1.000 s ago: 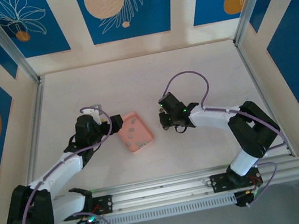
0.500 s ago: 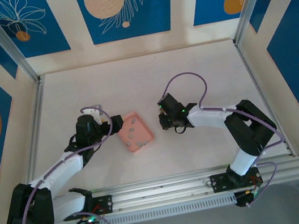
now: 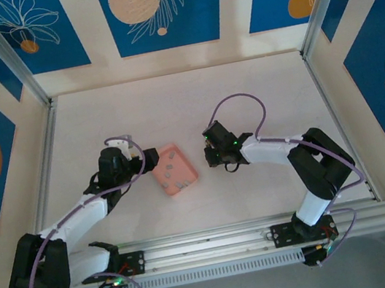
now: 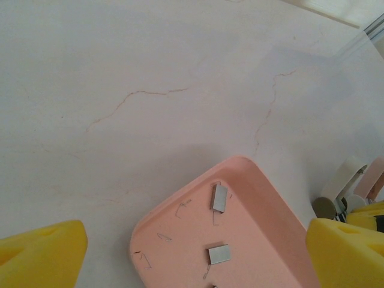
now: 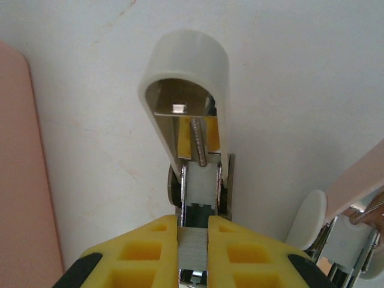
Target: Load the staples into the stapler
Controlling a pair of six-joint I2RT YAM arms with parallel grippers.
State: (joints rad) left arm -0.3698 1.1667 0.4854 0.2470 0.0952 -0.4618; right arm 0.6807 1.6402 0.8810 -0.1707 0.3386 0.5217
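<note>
stapler: cream plastic stapler with a metal magazine (image 5: 187,78) on the pale marbled surface (image 4: 150,72), lid flipped up, spring and channel exposed, tray just beside it
staples: small grey metal staple bars (image 4: 219,198) lie loose in the shallow salmon-pink rectangular tray (image 4: 264,198)
right arm: yellow right fingers (image 5: 150,246) clenched on what looks like a grey staple strip (image 5: 193,243), right at the open channel
left arm: yellow left fingers (image 4: 42,249) spread wide, holding nothing, poised at the tray
done: stapler open, one strip in hand, I'd say
left: seat strip in channel, let go, shut lid
</note>
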